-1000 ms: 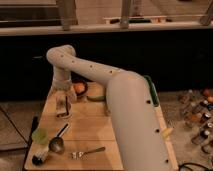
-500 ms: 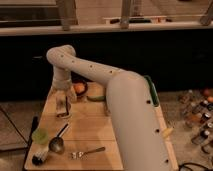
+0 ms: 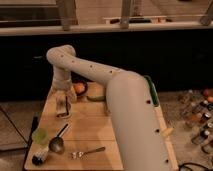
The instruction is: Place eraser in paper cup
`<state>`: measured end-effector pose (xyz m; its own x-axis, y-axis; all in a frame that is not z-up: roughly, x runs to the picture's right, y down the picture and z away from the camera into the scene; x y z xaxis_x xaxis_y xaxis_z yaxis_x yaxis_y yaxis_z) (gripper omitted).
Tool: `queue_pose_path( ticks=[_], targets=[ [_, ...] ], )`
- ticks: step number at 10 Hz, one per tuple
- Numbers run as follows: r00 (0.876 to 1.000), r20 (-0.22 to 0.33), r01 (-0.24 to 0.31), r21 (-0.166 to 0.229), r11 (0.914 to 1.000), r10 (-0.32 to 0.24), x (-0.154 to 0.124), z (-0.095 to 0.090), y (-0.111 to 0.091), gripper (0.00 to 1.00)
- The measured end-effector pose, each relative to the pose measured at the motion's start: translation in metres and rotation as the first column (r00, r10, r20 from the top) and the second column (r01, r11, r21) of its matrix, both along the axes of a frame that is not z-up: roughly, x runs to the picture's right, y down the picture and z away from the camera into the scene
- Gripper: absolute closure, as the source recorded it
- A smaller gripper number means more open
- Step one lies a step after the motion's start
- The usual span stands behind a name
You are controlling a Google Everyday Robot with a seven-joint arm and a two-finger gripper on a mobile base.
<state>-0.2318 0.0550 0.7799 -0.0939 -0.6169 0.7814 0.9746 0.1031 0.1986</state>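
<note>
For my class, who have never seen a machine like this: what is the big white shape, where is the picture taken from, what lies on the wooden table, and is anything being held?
The big white shape is a robot arm, seen from just behind it; the camera's mounting is not known. The arm reaches across a wooden table. At its far end hangs the gripper, a two-finger hand, low over the table's left side. Whether it holds anything cannot be made out. On the table lie a light-green cup, a metal ladle, a fork and something orange behind the gripper. No paper cup or eraser can be picked out here.
</note>
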Motion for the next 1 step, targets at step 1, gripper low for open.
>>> queue_pose_path(
  ticks=[1],
  targets=[
    [1.000, 0.000, 0.000, 0.000, 1.0000, 0.000, 0.0000, 0.0000, 0.0000, 0.20]
  ],
)
